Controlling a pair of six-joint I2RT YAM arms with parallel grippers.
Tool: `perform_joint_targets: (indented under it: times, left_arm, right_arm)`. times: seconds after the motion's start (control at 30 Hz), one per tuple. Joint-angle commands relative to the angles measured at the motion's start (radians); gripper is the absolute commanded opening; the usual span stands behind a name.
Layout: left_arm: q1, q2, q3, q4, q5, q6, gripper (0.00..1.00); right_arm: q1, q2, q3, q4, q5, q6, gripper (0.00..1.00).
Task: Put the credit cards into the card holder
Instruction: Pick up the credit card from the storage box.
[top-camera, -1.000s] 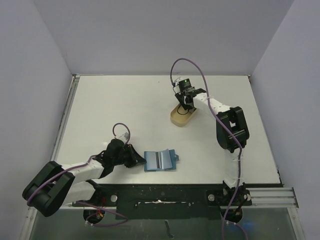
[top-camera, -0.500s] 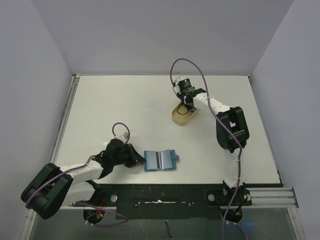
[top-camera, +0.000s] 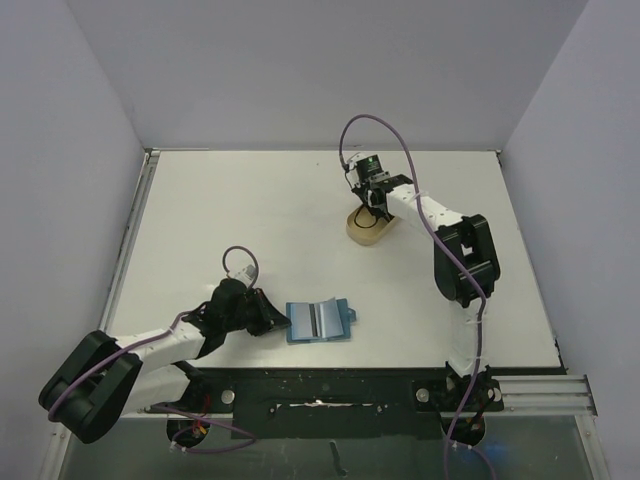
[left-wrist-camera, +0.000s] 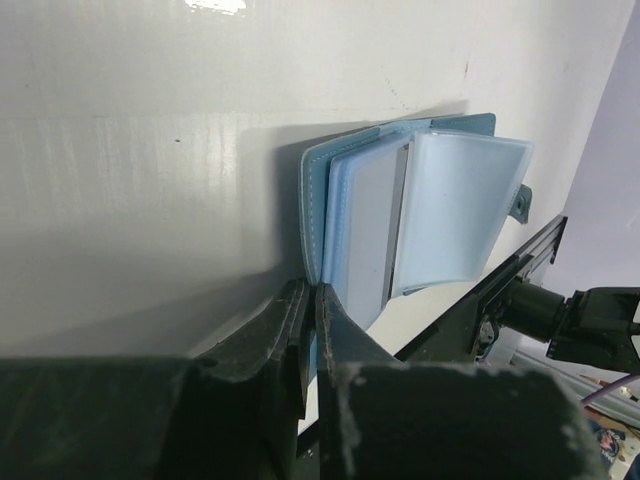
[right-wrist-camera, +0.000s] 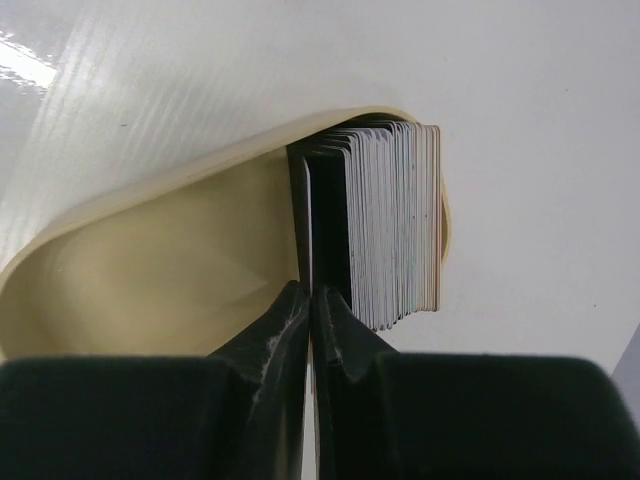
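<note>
The left gripper (left-wrist-camera: 312, 298) clamps the edge of the open blue card holder (top-camera: 320, 321) at the table's (top-camera: 250, 220) front, while the right gripper (right-wrist-camera: 311, 295) pinches the end one of the credit cards (right-wrist-camera: 385, 225) standing in the tan dish (right-wrist-camera: 150, 270), where neighbouring cards may cling and lift too.

card holder (top-camera: 320, 321): near edge of table (top-camera: 200, 230), centre (lying spread)
dish (top-camera: 360, 237): farther back, to the holder's right
credit cards (right-wrist-camera: 390, 230): on edge, stacked inside the dish

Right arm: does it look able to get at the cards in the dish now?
Likely yes: its end effector is in the dish, closed on the end one of the upright cards; nothing blocks it.
</note>
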Motion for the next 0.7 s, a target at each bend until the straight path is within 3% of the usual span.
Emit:
perform_joint_targets:
  times: [0.0, 0.3, 0.47, 0.67]
  left_arm:
    - [0.002, -0.031, 0.029, -0.024, -0.023, 0.012, 0.08]
    - [0.005, -0.072, 0.06, -0.09, -0.041, 0.005, 0.33]
    - [0.008, -0.107, 0.108, -0.145, -0.046, 0.006, 0.38]
    - [0.01, -0.154, 0.189, -0.192, -0.021, -0.011, 0.39]
  right_arm:
    - [0.015, -0.125, 0.004, -0.018, -0.057, 0.048, 0.03]
    - [0.022, -0.281, -0.084, -0.056, -0.138, 0.162, 0.0]
    - [0.026, -0.41, -0.161, -0.05, -0.261, 0.267, 0.0]
    - [0.034, -0.629, -0.382, 0.106, -0.509, 0.472, 0.0]
